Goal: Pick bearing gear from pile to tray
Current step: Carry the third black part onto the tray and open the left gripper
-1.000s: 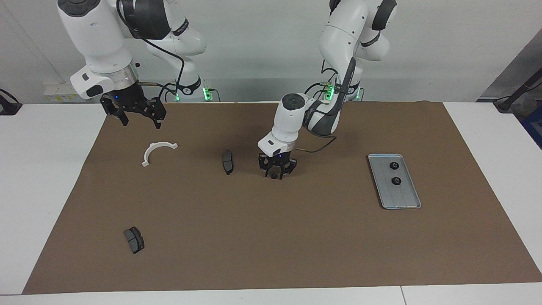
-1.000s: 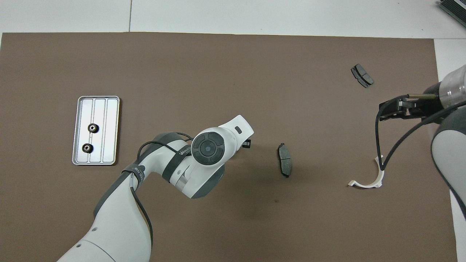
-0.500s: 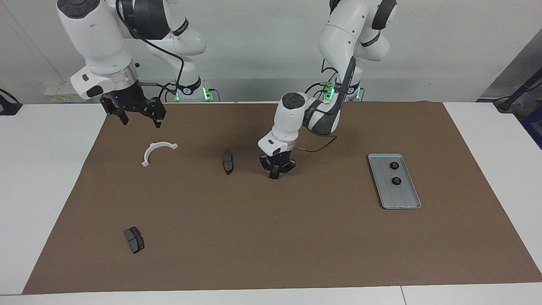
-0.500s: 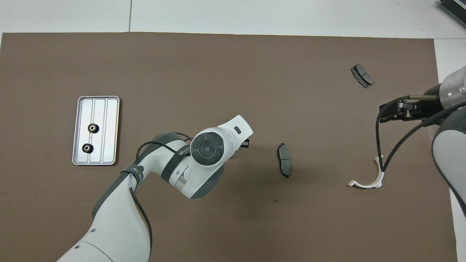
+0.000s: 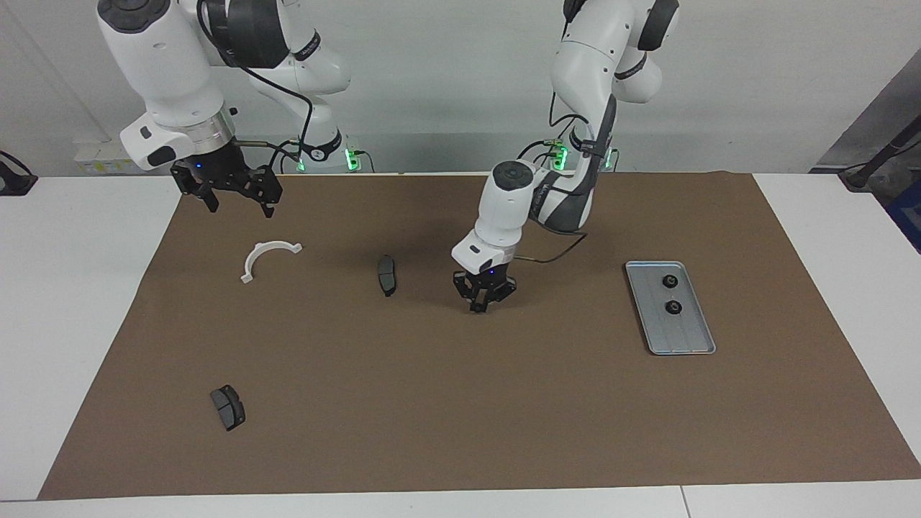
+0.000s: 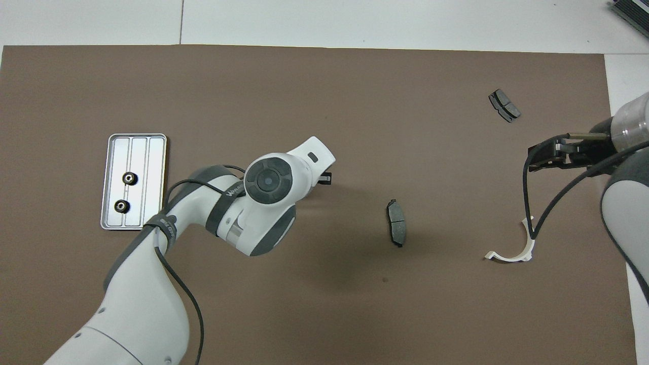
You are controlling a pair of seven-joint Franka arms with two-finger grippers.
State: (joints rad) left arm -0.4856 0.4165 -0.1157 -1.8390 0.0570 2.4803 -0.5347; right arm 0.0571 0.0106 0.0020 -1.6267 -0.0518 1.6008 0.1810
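My left gripper (image 5: 480, 307) is shut on a small black ring and holds it just above the brown mat, between the nearer brake pad (image 5: 386, 275) and the silver tray (image 5: 689, 329). In the overhead view my own wrist hides most of that gripper (image 6: 326, 178), and the held ring does not show. Two black rings (image 5: 670, 280) (image 5: 674, 308) lie in the tray (image 6: 153, 177). My right gripper (image 5: 236, 203) is open and waits above the mat, over a spot beside the white half-ring bracket (image 5: 262, 248).
One dark brake pad (image 6: 396, 222) lies mid-mat. A second pad (image 5: 228, 407) lies farthest from the robots at the right arm's end, also in the overhead view (image 6: 504, 105). The bracket (image 6: 529, 247) lies near the right arm. Bare white table surrounds the mat.
My left gripper closed on the black ring on the mat, then lifted it and moved it toward the tray. The right arm has not moved.
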